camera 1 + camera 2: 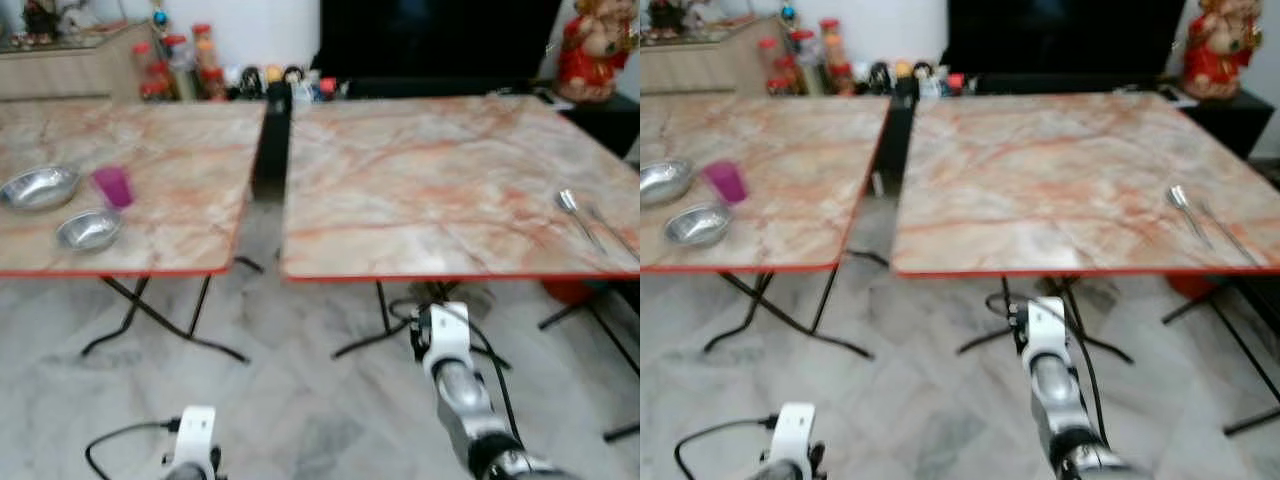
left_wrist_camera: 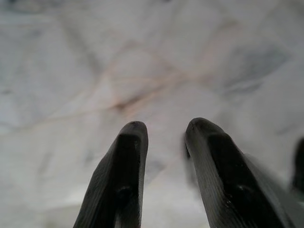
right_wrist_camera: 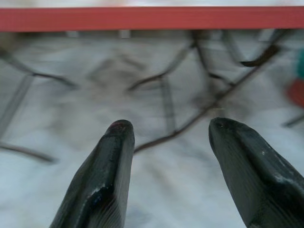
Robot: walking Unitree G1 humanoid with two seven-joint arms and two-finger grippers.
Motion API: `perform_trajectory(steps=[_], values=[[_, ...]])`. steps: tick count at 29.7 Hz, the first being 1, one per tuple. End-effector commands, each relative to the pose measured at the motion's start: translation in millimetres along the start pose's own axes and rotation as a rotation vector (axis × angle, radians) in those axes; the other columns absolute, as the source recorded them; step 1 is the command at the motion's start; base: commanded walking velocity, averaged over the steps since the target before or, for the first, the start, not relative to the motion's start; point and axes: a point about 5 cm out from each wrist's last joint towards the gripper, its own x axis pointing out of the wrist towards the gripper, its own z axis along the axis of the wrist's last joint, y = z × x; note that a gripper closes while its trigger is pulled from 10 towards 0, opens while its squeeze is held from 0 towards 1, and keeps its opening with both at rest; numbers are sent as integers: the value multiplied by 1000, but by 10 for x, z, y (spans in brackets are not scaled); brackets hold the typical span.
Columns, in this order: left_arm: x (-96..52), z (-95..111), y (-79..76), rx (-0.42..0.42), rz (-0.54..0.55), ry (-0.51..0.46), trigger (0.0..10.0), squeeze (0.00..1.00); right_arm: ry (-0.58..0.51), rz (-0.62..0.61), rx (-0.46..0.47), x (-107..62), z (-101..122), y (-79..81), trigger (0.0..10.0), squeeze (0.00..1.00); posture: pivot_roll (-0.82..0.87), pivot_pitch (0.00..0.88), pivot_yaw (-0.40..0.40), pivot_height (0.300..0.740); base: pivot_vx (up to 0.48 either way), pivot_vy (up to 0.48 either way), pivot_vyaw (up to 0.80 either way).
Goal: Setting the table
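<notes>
Two marble-patterned tables with red edges stand side by side. The left table point(image 1: 180, 150) carries two steel bowls point(image 1: 40, 186) point(image 1: 89, 230) and a pink cup point(image 1: 113, 186). On the right table point(image 1: 430, 180), a spoon point(image 1: 570, 205) and a second thin utensil point(image 1: 612, 232) lie near its right side. My right arm point(image 1: 442, 340) is held low in front of the right table. My right gripper point(image 3: 168, 126) is open and empty, facing the table's red edge and legs. My left arm point(image 1: 195, 440) hangs low, and my left gripper point(image 2: 164, 128) is open over the floor with nothing in it.
Bottles and jars point(image 1: 180, 65) line the back wall beside a dark screen point(image 1: 440, 40). A red figurine point(image 1: 595, 50) stands at the back right. A dark low cabinet shows through the gap between the tables. Folding legs point(image 1: 150, 315) cross underneath, and a red object point(image 1: 570, 292) lies under the right table.
</notes>
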Motion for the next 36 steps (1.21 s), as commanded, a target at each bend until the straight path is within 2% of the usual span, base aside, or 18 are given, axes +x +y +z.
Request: perform_trajectory(steps=[1, 3, 10, 11, 12, 17, 26, 36], values=[[14, 62, -42, -10, -5, -15, 10000, 0, 62, -40, 5, -33, -134, -168, 10000, 0, 9, 0, 20, 740, 0, 480, 0], [15, 64, -42, -5, -7, -15, 10000, 0, 107, -39, 31, -71, -242, -177, 10000, 0, 4, 0, 31, 740, 0, 480, 0], [13, 60, -25, 4, -8, -13, 10000, 0, 247, -53, 27, -224, -591, -222, 10000, 0, 8, 0, 35, 740, 0, 480, 0], [13, 56, -23, 4, -7, -13, 10000, 0, 290, -50, 22, -277, -692, -232, 10000, 0, 17, 0, 31, 740, 0, 480, 0], [13, 56, -23, 4, -7, -13, 10000, 0, 290, -50, 22, -277, -692, -232, 10000, 0, 17, 0, 31, 740, 0, 480, 0], [5, 23, -11, 2, -1, -7, 10000, 0, 435, -59, -21, -487, -1035, -299, 10000, 0, 30, 0, 19, 740, 0, 480, 0], [-1, -1, 11, 13, 0, -2, 10000, 0, 455, -53, -5, -538, -1104, -285, 10000, 0, 20, 0, 30, 740, 0, 480, 0], [11, 56, 28, 29, -4, -13, 10000, 0, 438, -28, -10, -486, -1038, -213, 10000, 0, 18, 0, 36, 740, 0, 480, 0]])
